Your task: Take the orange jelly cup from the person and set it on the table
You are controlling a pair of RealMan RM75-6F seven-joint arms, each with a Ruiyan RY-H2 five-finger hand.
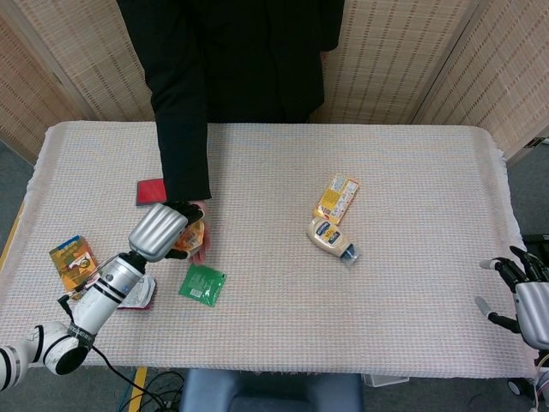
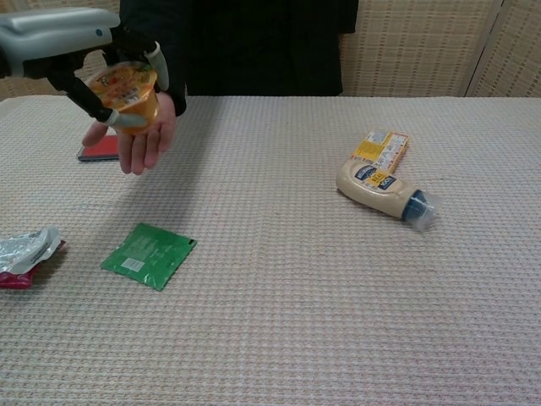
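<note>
Table edge (image 1: 257, 371) beside idle right hand (image 1: 523, 292)

Left robot hand (image 2: 118, 72) fingers curled, raised; right robot hand (image 1: 525, 296) spread

- A big table (image 1: 403, 326) with a bumpy, pale woven cloth all over its top.
- A flat green packet (image 1: 202, 284) lies at about 8 o'clock from the middle.
- A cream squeeze bottle with a blue cap (image 1: 330, 239) lies on its side at about 3 o'clock.
- A yellow and orange box (image 1: 337, 198) lies flat, touching the bottle at about 2 o'clock.
- A flat red card (image 1: 151, 190) lies at 10 o'clock.
- An orange and yellow snack pack (image 1: 74, 261) and a shiny silver wrapper (image 2: 27, 249) lie at 9 o'clock.
</note>
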